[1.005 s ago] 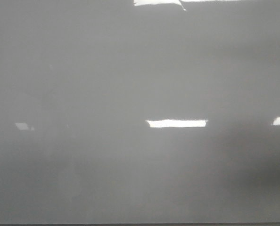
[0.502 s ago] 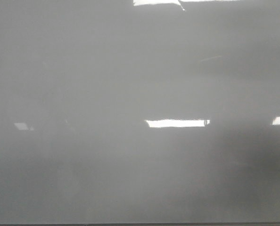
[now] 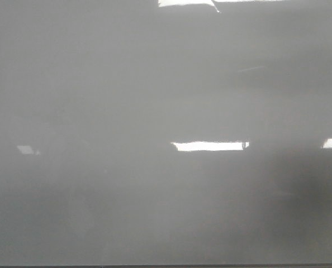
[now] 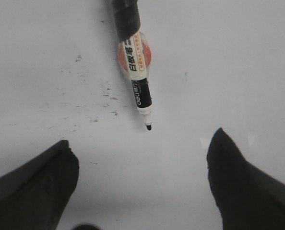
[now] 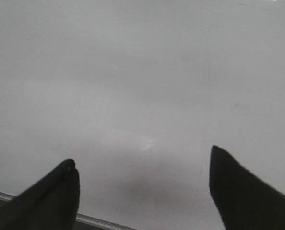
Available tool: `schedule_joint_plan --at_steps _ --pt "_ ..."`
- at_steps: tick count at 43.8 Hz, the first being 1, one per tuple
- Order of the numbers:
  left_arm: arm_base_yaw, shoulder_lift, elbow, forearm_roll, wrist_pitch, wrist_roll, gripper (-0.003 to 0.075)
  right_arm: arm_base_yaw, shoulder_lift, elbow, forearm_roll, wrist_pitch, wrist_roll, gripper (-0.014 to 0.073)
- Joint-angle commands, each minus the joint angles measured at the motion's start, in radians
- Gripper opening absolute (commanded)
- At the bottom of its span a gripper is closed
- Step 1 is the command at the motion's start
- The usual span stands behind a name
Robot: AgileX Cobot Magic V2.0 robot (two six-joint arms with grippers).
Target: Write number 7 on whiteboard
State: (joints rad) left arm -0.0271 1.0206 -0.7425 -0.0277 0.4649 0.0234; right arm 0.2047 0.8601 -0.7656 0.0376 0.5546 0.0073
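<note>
The whiteboard [image 3: 99, 100] is smooth and glossy, throwing back hard white glare, though faintly smudged with dry ink specks near the marker [image 4: 136, 76], whose plastic barrel wears a shiny printed label, while the gripper fingers [image 4: 34, 191] look matt black.

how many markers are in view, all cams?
1. The marker lies uncapped on the whiteboard, ahead of the open left gripper, shown only in the left wrist view. The front and right wrist views show none; any beyond the frames are unseen.
</note>
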Motion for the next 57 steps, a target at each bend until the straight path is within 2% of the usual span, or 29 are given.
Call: schedule_joint_plan --at_steps 1,15,42,50,57 --pt "-0.002 0.047 -0.045 -0.032 -0.112 -0.009 0.0554 0.0 -0.004 -0.035 -0.012 -0.063 0.0 0.0582" --pt "-0.002 0.246 -0.143 -0.032 -0.161 -0.009 0.0519 0.0 -0.004 -0.035 -0.012 -0.064 0.0 0.0582" --pt "-0.002 0.427 -0.187 -0.032 -0.259 -0.009 0.028 0.0 -0.004 -0.035 -0.012 -0.063 0.0 0.0582" --pt "-0.002 0.428 -0.187 -0.032 -0.265 -0.009 0.0138 0.0 -0.004 -0.035 -0.012 -0.063 0.0 0.0582" --pt "-0.004 0.397 -0.187 -0.026 -0.212 -0.009 0.0005 0.0 -0.004 -0.038 -0.013 -0.068 0.0 0.0582"
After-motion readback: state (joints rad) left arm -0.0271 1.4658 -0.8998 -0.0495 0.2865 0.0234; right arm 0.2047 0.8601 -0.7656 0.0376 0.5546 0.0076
